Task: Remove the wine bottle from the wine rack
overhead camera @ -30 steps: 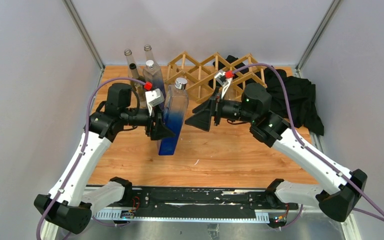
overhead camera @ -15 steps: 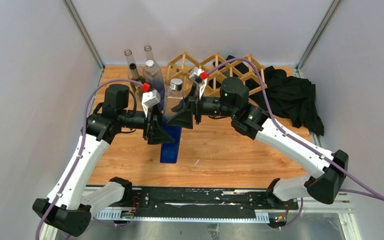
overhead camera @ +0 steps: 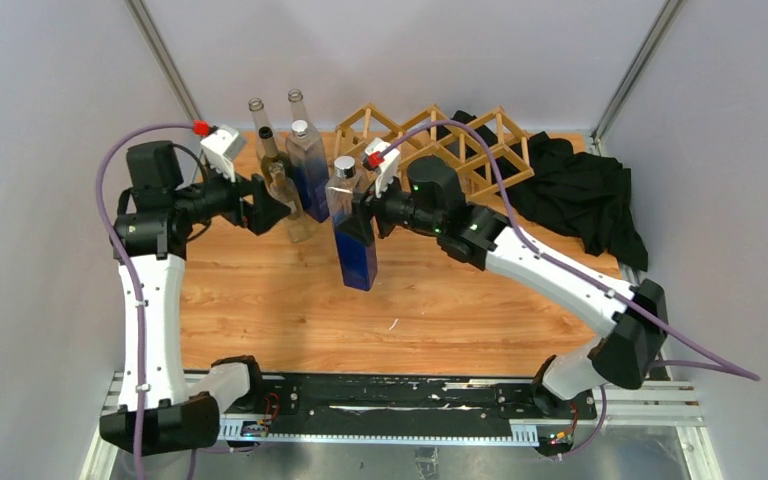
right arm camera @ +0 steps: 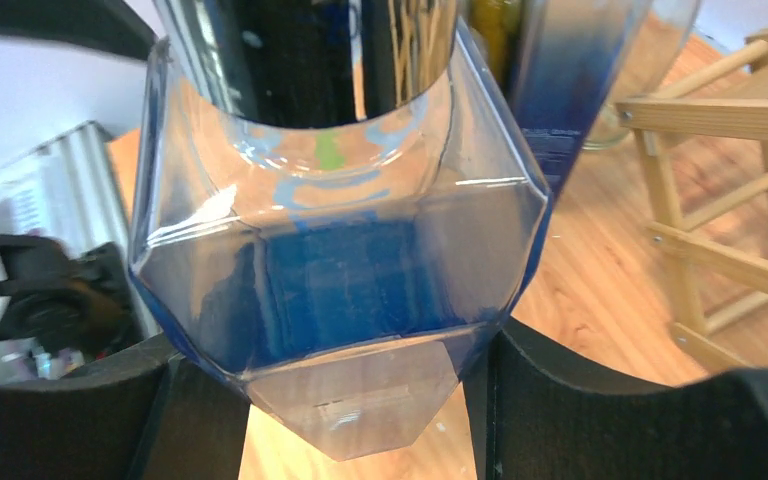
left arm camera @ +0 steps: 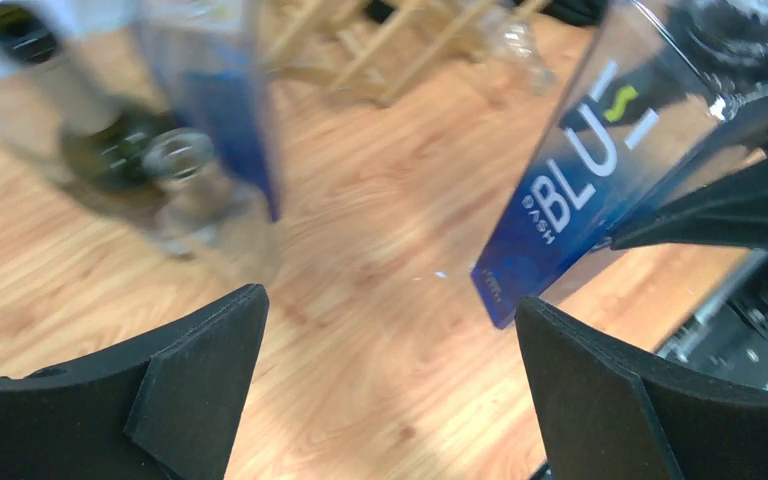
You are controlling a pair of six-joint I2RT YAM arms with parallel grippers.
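Note:
The wine bottle (overhead camera: pixel 356 238), a square blue glass bottle with a silver cap, is held slightly tilted in the air above the wooden table, in front of the wine rack (overhead camera: pixel 460 150). My right gripper (overhead camera: pixel 364 213) is shut on its upper body. In the right wrist view the wine bottle (right arm camera: pixel 340 250) fills the space between the fingers (right arm camera: pixel 600 400). My left gripper (overhead camera: pixel 272 205) hangs open to the bottle's left, apart from it. In the left wrist view the left gripper (left arm camera: pixel 390 340) holds nothing, and the wine bottle (left arm camera: pixel 600 170) leans at the upper right.
Several other glass bottles (overhead camera: pixel 298 165) stand at the back left, close to my left gripper; they are blurred in the left wrist view (left arm camera: pixel 130 150). A black cloth (overhead camera: pixel 585 190) lies behind and right of the rack. Grey walls close in both sides.
My left gripper let go of the wine bottle, opened wide and swung back to the left. My right gripper came in from the right and shut on the bottle, which has shifted slightly right.

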